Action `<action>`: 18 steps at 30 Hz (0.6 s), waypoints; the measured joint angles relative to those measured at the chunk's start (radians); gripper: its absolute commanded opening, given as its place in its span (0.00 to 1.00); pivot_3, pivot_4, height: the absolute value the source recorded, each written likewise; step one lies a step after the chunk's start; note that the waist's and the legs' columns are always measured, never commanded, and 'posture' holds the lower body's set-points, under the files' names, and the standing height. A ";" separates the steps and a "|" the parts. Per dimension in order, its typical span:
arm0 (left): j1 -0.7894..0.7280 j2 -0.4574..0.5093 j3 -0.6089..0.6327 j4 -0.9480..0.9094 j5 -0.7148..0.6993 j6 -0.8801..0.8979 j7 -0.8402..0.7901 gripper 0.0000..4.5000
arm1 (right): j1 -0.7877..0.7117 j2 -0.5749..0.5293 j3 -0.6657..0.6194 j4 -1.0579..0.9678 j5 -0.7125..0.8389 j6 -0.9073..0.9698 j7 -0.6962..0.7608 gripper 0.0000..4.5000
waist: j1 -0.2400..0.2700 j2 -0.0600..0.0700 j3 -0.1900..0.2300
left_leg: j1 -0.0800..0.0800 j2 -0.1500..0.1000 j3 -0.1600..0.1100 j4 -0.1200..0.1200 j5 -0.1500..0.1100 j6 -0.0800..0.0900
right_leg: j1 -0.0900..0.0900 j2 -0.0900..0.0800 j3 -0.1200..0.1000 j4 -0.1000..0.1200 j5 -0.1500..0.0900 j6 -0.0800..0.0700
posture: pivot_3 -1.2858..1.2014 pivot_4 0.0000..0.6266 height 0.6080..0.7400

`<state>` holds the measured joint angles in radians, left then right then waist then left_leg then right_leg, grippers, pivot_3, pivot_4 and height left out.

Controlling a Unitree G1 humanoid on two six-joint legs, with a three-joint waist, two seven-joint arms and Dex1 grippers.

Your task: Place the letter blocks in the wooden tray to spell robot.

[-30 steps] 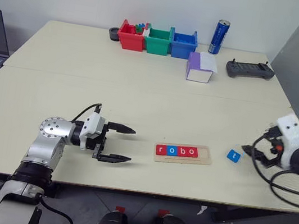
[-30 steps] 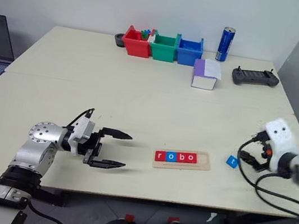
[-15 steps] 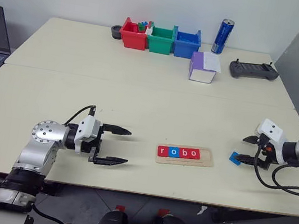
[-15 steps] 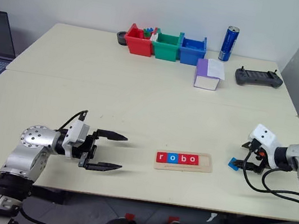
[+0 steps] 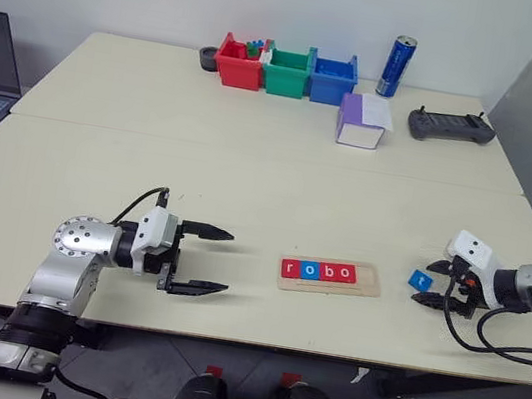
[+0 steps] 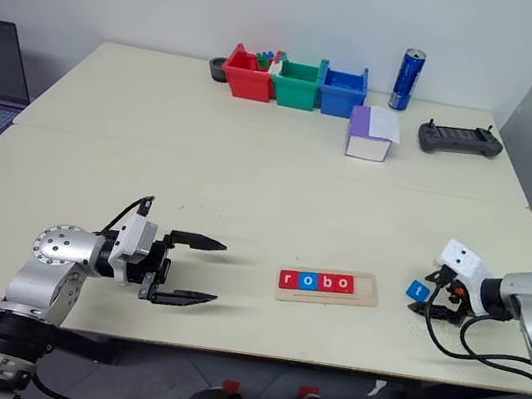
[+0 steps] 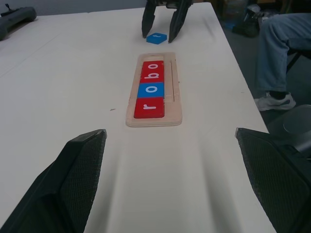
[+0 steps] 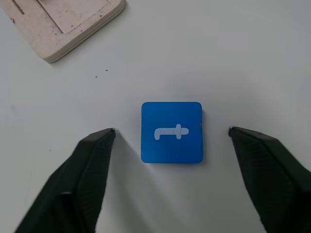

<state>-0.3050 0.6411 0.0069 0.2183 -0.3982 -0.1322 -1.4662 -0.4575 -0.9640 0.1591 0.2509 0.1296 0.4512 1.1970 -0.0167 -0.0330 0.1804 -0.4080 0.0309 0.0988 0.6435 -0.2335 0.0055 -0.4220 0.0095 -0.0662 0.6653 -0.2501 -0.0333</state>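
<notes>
Dropping onto the surface, the right end effector [image 8: 171,133] now straddles the blue t [image 8: 172,132], fingers apart, nothing gripped yet; the tray [image 5: 330,275] beyond it lacks only that block.

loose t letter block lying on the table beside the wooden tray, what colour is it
Blue with a white letter, the small square t block; clearest in the right wrist view.

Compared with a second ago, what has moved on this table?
The right gripper has come down to the table and now straddles the blue t block, fingers apart, not touching it. The block lies flat beside the wooden tray, which holds r, o, b, o as before. The left gripper stayed open in place.
</notes>
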 measured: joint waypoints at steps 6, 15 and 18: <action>-0.004 0.001 0.000 0.002 0.000 0.000 -0.008 1.00 | 0.011 -0.015 0.000 -0.040 -0.002 0.017 0.010 0.32 | 0.002 0.000 0.000 | 0.000 0.000 0.000 0.000 0.000 0.000 | 0.000 0.000 0.000 0.000 0.000 0.000 | 0.52 0.24 1.00; -0.019 0.002 -0.001 0.011 0.000 0.001 -0.011 1.00 | -0.137 -0.029 0.073 -0.331 0.033 0.053 0.165 0.32 | 0.001 0.001 0.000 | 0.000 0.001 -0.001 0.000 0.000 0.000 | 0.000 0.001 -0.001 0.001 0.000 0.000 | 0.52 0.24 1.00; -0.023 -0.001 -0.002 0.015 0.000 0.001 -0.011 1.00 | -0.176 0.047 0.174 -0.309 -0.010 0.020 0.182 0.32 | 0.003 0.001 0.001 | 0.000 0.000 -0.001 0.001 0.000 0.000 | 0.000 0.001 -0.001 0.001 0.000 0.000 | 0.52 0.24 1.00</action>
<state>-0.3282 0.6401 0.0046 0.2334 -0.3979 -0.1316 -1.4767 -0.6336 -0.9167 0.3335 -0.0578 0.1196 0.4709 1.3787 -0.0138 -0.0318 0.1809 -0.4084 0.0313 0.0977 0.6445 -0.2334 0.0055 -0.4222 0.0100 -0.0670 0.6660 -0.2501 -0.0334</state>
